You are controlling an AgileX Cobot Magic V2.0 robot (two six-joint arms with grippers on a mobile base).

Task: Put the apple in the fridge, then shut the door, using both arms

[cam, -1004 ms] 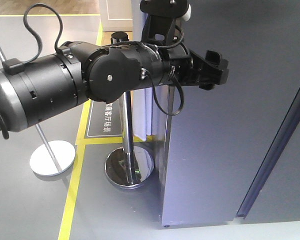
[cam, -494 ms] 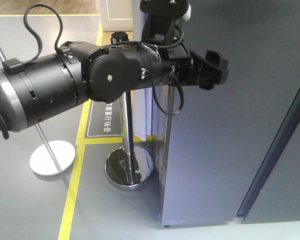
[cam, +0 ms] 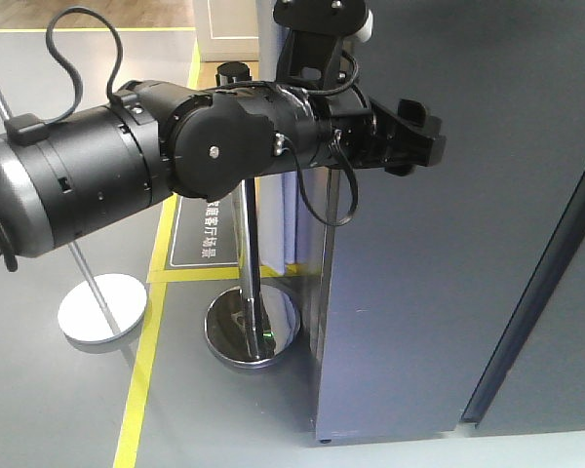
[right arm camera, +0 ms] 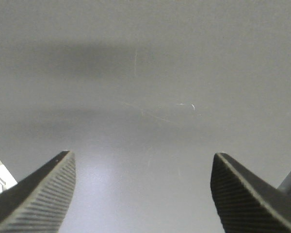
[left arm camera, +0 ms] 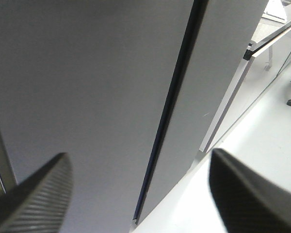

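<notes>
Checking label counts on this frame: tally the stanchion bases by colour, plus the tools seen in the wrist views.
white stanchion base: 1
chrome stanchion base: 1
tools, both open: 2 (left tool, right tool)
Total: 4

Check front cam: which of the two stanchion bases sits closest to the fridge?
The shiny chrome base, just left of the dark grey fridge at its lower corner. The flat white base lies further left, beyond the yellow floor line.
</notes>
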